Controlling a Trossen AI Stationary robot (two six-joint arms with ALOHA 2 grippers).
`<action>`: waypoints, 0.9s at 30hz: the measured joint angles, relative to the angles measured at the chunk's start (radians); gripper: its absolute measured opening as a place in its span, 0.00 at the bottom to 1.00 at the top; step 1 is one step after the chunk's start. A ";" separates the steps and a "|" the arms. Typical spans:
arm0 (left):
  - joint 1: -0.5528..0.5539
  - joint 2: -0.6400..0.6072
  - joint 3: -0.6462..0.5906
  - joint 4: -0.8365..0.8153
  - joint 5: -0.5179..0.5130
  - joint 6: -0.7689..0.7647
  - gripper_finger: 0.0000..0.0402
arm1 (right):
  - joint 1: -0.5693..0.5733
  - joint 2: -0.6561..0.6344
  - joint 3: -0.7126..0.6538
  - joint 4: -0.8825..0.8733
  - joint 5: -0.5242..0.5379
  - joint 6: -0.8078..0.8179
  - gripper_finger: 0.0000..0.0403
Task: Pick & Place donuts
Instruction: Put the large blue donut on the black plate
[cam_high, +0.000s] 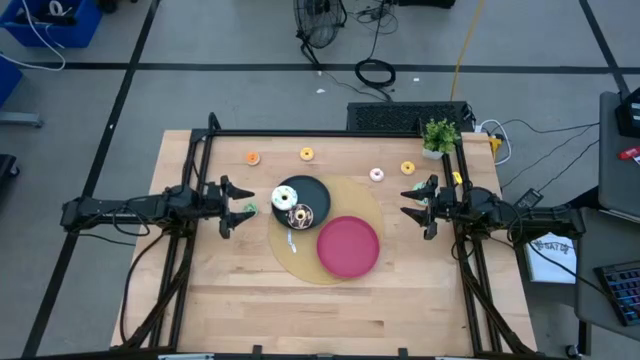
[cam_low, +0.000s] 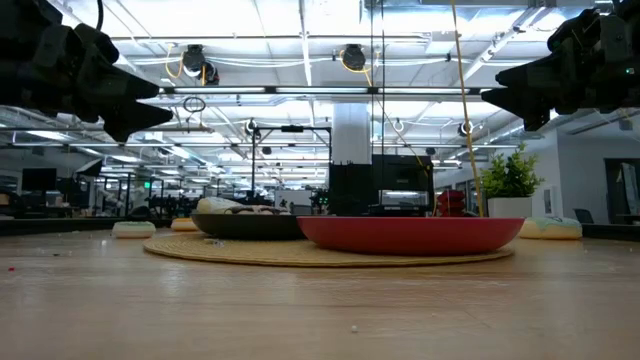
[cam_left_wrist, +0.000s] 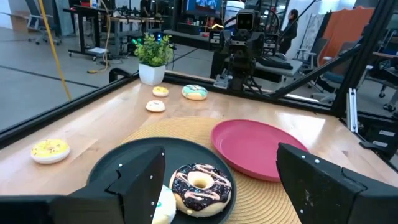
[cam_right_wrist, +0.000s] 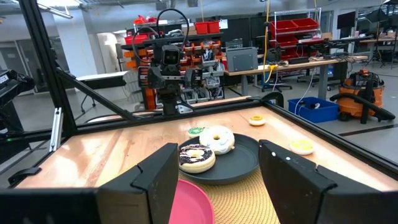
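Two donuts already sit on the round black plate (cam_high: 301, 203): a white-iced ring donut (cam_high: 283, 197) and a chocolate-iced ring donut with sprinkles (cam_high: 301, 214), side by side and touching. The round pink-red plate (cam_high: 348, 245) just to its right and nearer holds nothing, and both plates rest on a round woven straw mat (cam_high: 375, 200).

Still loose on the wooden desk (cam_high: 330, 310) are an orange ring donut (cam_high: 252, 158) and a yellow ring donut (cam_high: 306, 153) along the far edge, a pale pink ring donut (cam_high: 377, 175) and a second yellow ring donut (cam_high: 407, 168) to the far right, and a teal ring donut (cam_high: 248, 209) just beside the left gripper (cam_high: 236, 207). By my judgement the job is less than half done.

The left gripper hovers left of the black plate, jaws spread and empty. The right gripper (cam_high: 416, 204) hovers right of the mat, jaws also spread and empty.

In the low view the plates hide most of the donuts, and in the left wrist view the gripper's own finger covers half of the white one
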 joint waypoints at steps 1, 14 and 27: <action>0.000 0.000 0.000 0.000 0.000 0.000 0.76 | 0.000 0.000 0.000 0.000 0.000 0.000 0.52; 0.000 0.000 0.000 0.000 0.000 0.001 0.76 | 0.003 0.000 0.000 0.007 -0.025 0.169 0.52; 0.000 0.000 0.000 0.001 0.000 0.002 0.78 | -0.010 0.023 0.034 -0.018 -0.004 0.346 0.52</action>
